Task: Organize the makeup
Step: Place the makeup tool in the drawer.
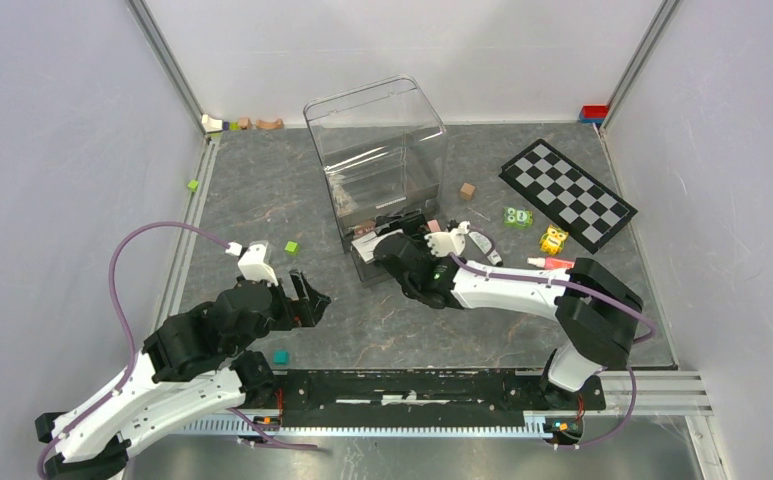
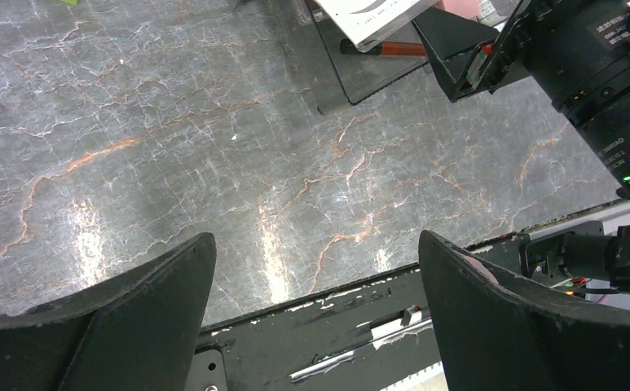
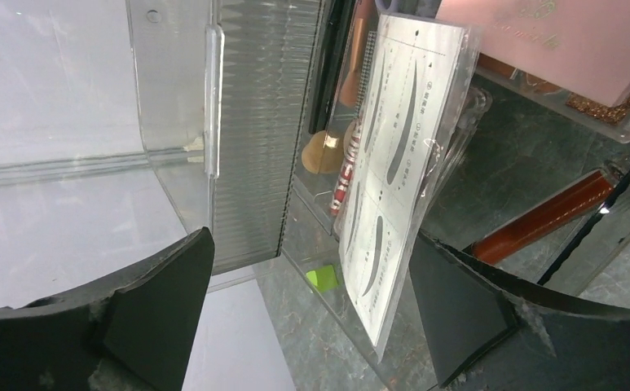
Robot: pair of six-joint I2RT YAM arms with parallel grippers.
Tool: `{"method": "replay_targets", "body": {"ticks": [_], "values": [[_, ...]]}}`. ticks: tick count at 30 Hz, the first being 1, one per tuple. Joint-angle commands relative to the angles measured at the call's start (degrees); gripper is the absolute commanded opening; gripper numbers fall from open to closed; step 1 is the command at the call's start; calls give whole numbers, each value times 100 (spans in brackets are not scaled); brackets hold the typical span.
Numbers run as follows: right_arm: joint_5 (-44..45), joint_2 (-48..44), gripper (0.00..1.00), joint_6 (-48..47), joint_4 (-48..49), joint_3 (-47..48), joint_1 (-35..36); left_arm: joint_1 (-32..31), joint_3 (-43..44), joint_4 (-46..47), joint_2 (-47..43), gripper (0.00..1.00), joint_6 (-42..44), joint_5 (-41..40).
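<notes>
A clear organizer box (image 1: 377,150) stands mid-table with its bottom drawer (image 3: 311,204) pulled out toward me. My right gripper (image 1: 398,240) hangs over that drawer, open (image 3: 311,244). The white eyebrow card (image 3: 393,163) leans upright in the drawer between the fingers, close to the right one, gripped by neither. Beside it lie a peach sponge (image 3: 321,151), a red-patterned pencil (image 3: 344,175), a pink palette (image 3: 556,41) and a brown-handled brush (image 3: 539,220). My left gripper (image 1: 310,298) is open over bare table (image 2: 315,240). A small tube (image 1: 482,243) lies right of the drawer.
A checkerboard (image 1: 565,193) sits at the back right with green dice (image 1: 518,216) and a yellow toy (image 1: 553,240) near it. Small cubes are scattered: brown (image 1: 467,189), green (image 1: 291,247), teal (image 1: 281,356). Small bits line the back left corner (image 1: 242,124).
</notes>
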Motion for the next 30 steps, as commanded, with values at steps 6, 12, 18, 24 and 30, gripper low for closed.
{"method": "replay_targets", "body": {"ticks": [6,12,18,24,30], "values": [[-122,-149,96,173,-1929,765,-29,-24,137,54,-55,100,20,-93],[-96,-138,96,105,-2427,1018,-25,-23,134,54,-51,100,-2,-93],[-2,-362,96,-299,-2136,878,-28,-25,165,62,-36,100,-2,-110],[237,-1568,96,-2671,-301,-502,-26,-25,403,64,197,100,215,-227],[448,-3251,94,-5500,962,-2253,-54,-26,1301,62,959,100,831,-548]]}}
